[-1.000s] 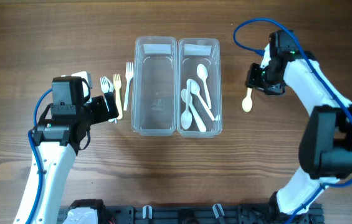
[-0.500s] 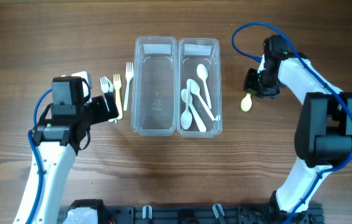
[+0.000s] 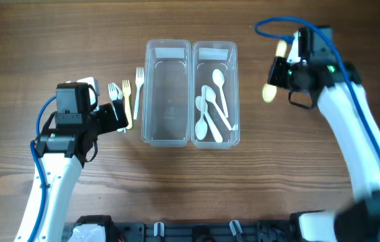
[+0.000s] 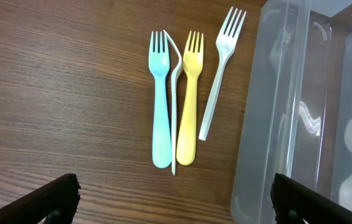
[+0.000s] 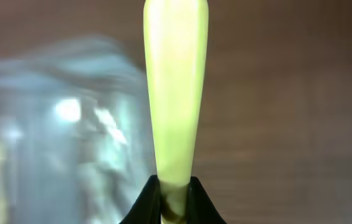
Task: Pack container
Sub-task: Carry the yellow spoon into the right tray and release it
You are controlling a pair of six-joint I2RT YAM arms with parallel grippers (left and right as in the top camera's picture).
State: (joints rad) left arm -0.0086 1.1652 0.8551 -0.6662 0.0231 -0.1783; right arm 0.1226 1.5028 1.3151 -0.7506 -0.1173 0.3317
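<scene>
Clamped right gripper [image 5: 174, 186] on spoon [image 5: 176, 93], lifted it clear; ready for container [image 3: 214, 51] left of fingers. Kept left gripper [image 4: 176, 198] open.

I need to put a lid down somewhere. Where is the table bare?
Widest bare patch: the table on the robot's side of the left container and right container. The left container is empty too. Crowded: forks lie close by its left wall; the right gripper holds a spoon beside the right container.
</scene>
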